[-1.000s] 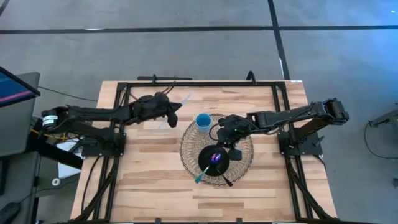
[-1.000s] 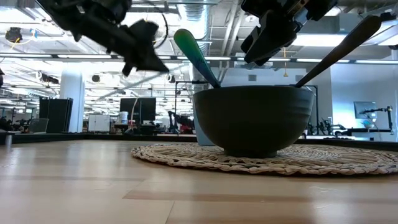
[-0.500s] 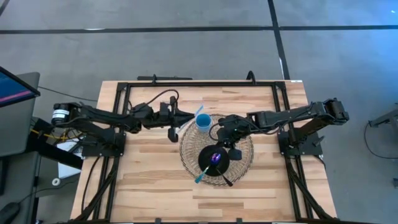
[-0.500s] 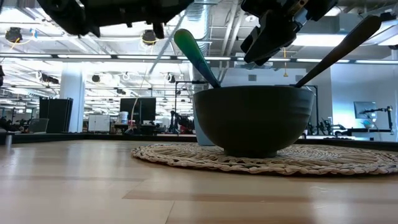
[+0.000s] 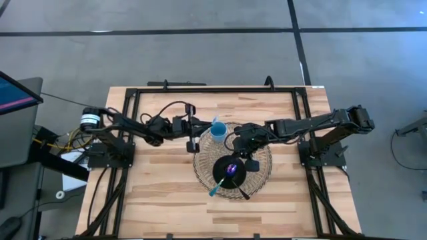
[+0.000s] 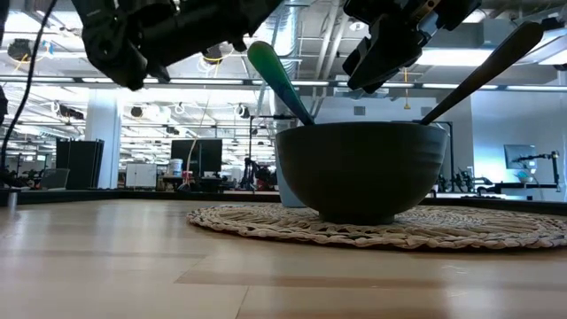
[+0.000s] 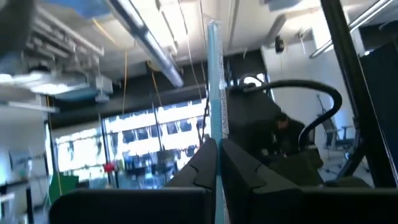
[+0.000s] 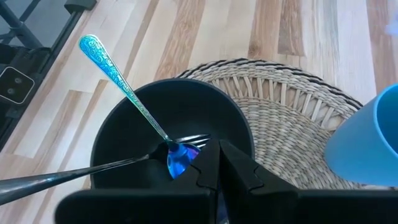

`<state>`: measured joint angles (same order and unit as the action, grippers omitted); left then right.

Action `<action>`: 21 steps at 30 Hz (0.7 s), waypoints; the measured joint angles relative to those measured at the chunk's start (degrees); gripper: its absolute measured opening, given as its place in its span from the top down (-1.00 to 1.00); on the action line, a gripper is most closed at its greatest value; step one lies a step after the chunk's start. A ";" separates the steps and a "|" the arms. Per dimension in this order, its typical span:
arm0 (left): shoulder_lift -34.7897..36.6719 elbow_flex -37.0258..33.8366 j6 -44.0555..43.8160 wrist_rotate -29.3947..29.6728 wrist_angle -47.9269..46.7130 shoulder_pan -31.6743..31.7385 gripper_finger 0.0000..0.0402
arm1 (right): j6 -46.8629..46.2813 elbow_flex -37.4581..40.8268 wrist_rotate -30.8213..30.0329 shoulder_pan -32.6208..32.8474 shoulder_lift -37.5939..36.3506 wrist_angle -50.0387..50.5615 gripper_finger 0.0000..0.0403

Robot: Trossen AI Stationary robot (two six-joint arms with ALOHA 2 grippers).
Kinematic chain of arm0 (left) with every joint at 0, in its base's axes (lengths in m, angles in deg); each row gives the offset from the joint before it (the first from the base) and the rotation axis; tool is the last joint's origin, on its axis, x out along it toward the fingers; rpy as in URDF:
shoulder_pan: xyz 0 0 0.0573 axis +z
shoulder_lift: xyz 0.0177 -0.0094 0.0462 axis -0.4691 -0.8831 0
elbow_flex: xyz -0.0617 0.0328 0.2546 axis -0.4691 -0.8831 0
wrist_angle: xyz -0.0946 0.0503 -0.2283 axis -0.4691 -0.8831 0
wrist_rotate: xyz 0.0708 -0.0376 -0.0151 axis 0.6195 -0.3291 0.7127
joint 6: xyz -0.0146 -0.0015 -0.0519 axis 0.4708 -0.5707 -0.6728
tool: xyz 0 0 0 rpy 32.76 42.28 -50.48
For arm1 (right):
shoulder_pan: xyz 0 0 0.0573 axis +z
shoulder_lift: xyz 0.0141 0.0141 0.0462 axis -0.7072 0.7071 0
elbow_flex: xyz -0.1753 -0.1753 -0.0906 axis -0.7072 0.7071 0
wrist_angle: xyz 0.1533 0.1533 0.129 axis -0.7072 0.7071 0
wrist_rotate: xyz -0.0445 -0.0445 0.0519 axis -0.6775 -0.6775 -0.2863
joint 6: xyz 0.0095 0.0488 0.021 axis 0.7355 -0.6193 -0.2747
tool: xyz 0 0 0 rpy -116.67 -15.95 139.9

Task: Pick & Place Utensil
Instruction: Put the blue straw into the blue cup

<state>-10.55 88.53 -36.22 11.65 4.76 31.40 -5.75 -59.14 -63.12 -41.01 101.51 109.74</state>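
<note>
Left gripper (image 5: 197,128) is hovering just left of the blue cup (image 5: 217,131), fingers closed on a thin pale-blue straw (image 7: 214,106); in the left wrist view the straw is sticking up straight between the pinched tips. Judging the step as dropping the straw into the cup: to do it well the arm should be bringing the straw's lower end over the cup mouth, keeping it near vertical, and releasing only once the tip is inside the rim, since a light straw would tip or bounce out easily. The cup is smooth blue plastic, round, open-topped, sitting at the far edge of the woven mat (image 5: 202,160), a coarse round wicker piece on the pale wood-plank table (image 5: 153,193). The dark bowl (image 5: 231,173) is resting on the mat, matte, round, deep-walled. It is holding an iridescent blue embossed spoon (image 8: 130,99) and a plain dark metal utensil (image 8: 68,174), both leaning out over the rim. Right gripper (image 5: 241,135) is waiting above the mat between cup and bowl, fingertips pressed together, holding nothing as far as visible.
</note>
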 joint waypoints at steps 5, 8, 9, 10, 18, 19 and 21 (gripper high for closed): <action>-4.92 3.69 1.75 -0.13 0.94 0.74 0.95 | 0.00 0.00 0.00 -0.02 0.00 0.01 0.99; -8.56 6.71 1.26 -0.07 0.85 1.80 0.95 | 0.00 0.00 0.00 -0.02 0.00 0.04 0.99; -9.69 7.49 1.12 -0.05 0.92 2.21 0.95 | 0.00 0.00 0.00 -0.02 0.00 0.12 0.99; -10.82 8.32 1.12 -0.07 0.88 2.67 0.95 | 0.00 0.00 0.02 -0.02 0.00 0.17 0.99; -17.57 11.11 -5.31 0.02 0.90 5.78 0.95 | -0.02 0.00 0.08 -0.02 0.00 0.31 0.99; -18.25 11.03 -6.63 0.04 0.86 5.98 0.95 | 0.00 0.00 0.07 0.00 0.00 0.32 0.99; -19.39 11.02 -8.63 0.06 0.86 6.30 0.95 | -0.01 0.00 0.07 0.00 0.00 0.39 0.99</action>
<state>-29.94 99.55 -44.84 11.71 5.63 37.70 -5.76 -59.14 -63.05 -41.01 101.51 110.13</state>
